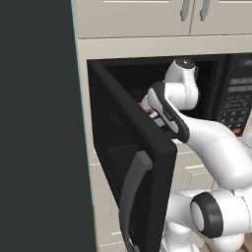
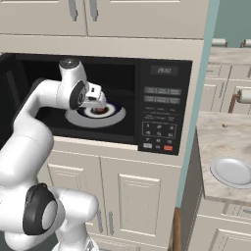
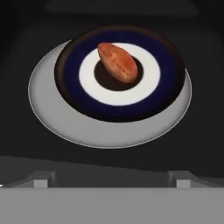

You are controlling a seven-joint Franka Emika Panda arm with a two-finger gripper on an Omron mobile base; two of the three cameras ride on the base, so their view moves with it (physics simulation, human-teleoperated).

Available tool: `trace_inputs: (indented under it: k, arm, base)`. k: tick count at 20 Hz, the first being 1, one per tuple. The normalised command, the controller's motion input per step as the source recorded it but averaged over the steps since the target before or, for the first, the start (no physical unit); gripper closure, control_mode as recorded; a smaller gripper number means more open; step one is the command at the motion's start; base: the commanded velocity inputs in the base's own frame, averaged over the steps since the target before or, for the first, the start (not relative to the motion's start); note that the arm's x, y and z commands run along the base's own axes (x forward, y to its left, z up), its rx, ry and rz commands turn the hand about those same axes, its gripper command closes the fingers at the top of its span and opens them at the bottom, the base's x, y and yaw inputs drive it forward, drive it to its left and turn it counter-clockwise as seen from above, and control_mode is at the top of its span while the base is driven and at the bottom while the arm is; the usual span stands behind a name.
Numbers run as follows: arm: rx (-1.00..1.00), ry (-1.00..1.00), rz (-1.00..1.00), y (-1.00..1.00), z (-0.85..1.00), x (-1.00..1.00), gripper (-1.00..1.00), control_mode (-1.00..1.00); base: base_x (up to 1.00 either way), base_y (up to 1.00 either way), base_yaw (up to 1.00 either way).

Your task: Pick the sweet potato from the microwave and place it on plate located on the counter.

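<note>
The microwave (image 2: 163, 104) stands with its black door (image 1: 129, 147) swung open to the left. Inside, the small orange-red sweet potato (image 3: 117, 62) lies at the middle of a dark dish with blue and white rings (image 3: 153, 94), which rests on the grey turntable (image 3: 48, 113). My gripper (image 3: 111, 180) is inside the cavity, a little short of the sweet potato (image 2: 101, 111) and above it. It is open, with the two fingertips (image 3: 41, 179) far apart and nothing between them. The plate (image 2: 232, 172) is pale grey and lies bare on the counter at the right.
The open door's curved grey handle (image 1: 130, 197) juts toward the base at the left. The keypad with its orange-red button (image 2: 168, 147) is right of the cavity. The marble counter (image 2: 215, 135) sits beyond a teal wall edge. Cabinets are above and below.
</note>
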Motion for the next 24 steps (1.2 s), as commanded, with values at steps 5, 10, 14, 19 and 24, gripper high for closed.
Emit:
trace_inputs:
  k: [5,10,14,19,24]
  arm:
    - [0.00,-0.11,0.01,0.02,-0.24,0.73,-1.00,-1.00]
    - [0.00,0.00,0.01,0.00,-0.21,0.69,-1.00,-1.00]
    - [0.00,0.00,0.01,0.00,-0.15,0.58,-1.00,-1.00]
    - [0.00,0.00,0.01,0.00,-0.36,0.63,-1.00,-1.00]
    - [0.00,0.00,0.02,0.00,-0.32,0.49,-1.00,-1.00]
  base:
    - [0.00,0.00,0.00]
    - [0.00,0.00,0.00]
    - [0.00,0.00,0.00]
    - [0.00,0.00,0.00]
    - [0.00,0.00,0.00]
